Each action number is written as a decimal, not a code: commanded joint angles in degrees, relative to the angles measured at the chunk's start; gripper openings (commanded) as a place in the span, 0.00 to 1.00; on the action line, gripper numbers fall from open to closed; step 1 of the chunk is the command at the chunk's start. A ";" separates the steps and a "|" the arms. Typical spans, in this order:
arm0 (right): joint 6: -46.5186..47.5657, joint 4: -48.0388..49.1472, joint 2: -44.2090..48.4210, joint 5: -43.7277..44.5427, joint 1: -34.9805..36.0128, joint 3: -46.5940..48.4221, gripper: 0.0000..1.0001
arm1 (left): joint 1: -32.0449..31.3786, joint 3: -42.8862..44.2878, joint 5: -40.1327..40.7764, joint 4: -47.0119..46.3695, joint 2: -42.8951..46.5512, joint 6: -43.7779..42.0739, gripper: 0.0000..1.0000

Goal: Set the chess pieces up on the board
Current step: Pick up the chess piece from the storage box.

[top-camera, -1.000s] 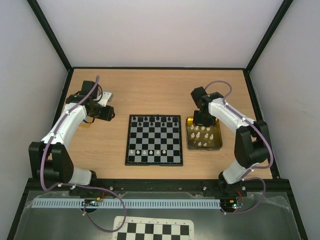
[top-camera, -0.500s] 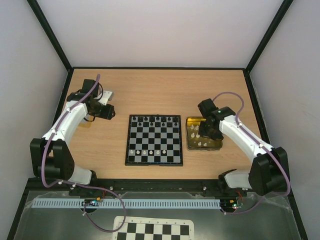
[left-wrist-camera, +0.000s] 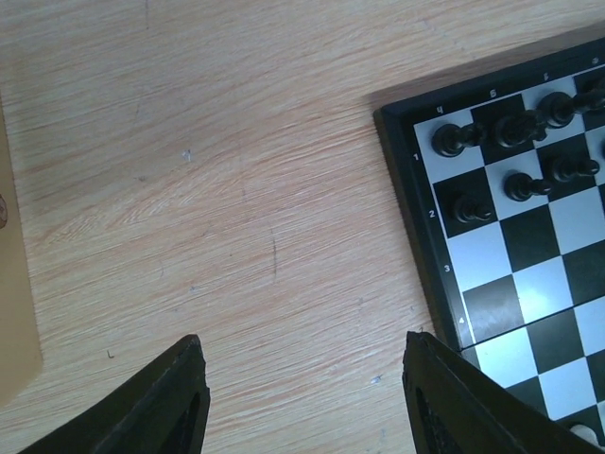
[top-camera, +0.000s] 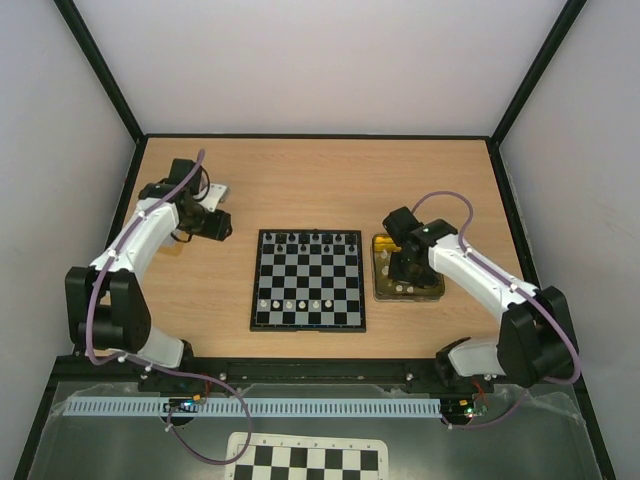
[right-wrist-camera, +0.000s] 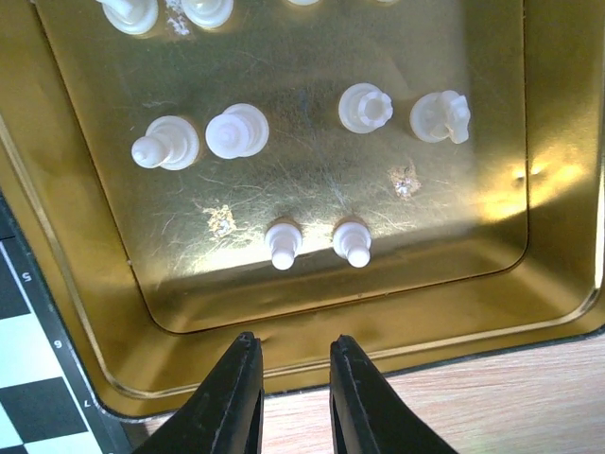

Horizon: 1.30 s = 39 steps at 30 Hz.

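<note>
While the right gripper hovers slightly parted and empty over the rim of the gold tray, the chess pieces stand inside it — likely light, slick and easily tipped. Pinch a pawn's neck; the left gripper gapes empty near the board.

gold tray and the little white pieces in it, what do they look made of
The tray looks like thin sheet metal, probably tin, with a glossy gold finish: it mirrors light, and shows small dents and worn spots. The white pieces look like moulded plastic, cream and smooth with a soft sheen.
</note>
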<state>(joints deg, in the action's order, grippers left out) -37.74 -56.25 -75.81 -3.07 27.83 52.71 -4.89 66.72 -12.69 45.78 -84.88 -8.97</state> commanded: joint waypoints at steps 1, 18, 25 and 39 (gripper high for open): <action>1.05 1.09 -2.86 0.51 0.21 0.81 0.20 | -0.56 1.38 1.67 1.32 -2.99 -0.43 0.58; 6.62 6.26 -10.58 -4.54 -5.33 2.47 0.19 | -1.05 5.69 2.22 2.54 -11.37 -0.30 0.57; 7.23 7.48 -10.38 -4.32 -5.47 0.38 0.18 | -1.04 5.60 2.25 2.47 -10.94 -0.28 0.57; 7.33 8.73 -9.18 -4.20 -5.77 -2.11 0.16 | -1.44 5.41 2.67 2.82 -9.52 -0.17 0.57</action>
<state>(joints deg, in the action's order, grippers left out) -30.98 -47.86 -86.24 -7.64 22.35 51.70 -5.96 71.29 -10.57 47.09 -95.88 -8.97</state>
